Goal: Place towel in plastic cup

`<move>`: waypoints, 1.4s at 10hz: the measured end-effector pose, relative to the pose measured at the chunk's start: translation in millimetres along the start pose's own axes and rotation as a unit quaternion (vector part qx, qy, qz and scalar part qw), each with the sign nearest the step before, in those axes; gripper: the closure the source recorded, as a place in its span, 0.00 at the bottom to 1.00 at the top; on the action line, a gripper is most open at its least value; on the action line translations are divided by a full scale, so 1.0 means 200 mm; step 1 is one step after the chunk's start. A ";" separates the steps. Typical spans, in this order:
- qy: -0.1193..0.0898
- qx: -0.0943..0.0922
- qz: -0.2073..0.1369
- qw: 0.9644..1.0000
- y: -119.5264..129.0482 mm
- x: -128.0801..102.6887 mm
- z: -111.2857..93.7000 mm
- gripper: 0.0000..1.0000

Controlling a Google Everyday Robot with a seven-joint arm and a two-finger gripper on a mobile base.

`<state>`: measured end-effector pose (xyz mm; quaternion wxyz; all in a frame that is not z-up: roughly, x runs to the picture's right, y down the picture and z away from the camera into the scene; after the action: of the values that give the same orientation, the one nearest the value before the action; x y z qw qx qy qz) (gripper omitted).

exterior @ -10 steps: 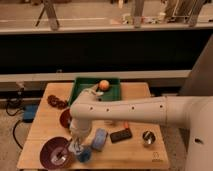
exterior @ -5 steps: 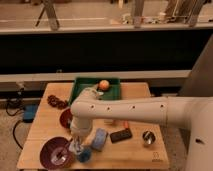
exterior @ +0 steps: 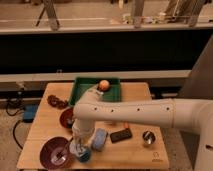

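Note:
My white arm reaches in from the right across the wooden table. My gripper points down near the table's front left, just above a small blue cup-like thing. My gripper holds the towel. A light blue sponge-like thing lies on the table just right of the gripper, apart from it. I cannot tell whether the gripper touches the cup.
A purple bowl with a utensil lies left of the gripper. A dark red bowl sits behind it. A green tray with an orange stands at the back. A black object and a metal cup lie to the right.

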<state>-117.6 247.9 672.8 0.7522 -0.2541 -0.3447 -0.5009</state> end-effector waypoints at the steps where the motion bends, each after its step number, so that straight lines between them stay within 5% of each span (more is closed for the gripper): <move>1: 0.003 0.003 -0.001 1.000 0.03 -0.02 -0.01 0.95; 4: 0.003 0.005 -0.009 1.000 0.10 -0.05 -0.01 0.93; 8: -0.031 0.004 -0.034 0.999 0.13 -0.05 0.04 0.54; 11: -0.038 0.006 -0.041 0.998 0.13 -0.06 0.05 0.25; 14: -0.036 0.014 -0.044 0.998 0.11 -0.07 0.05 0.20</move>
<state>-102.6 271.3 667.9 0.7202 -0.2456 -0.3892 -0.5192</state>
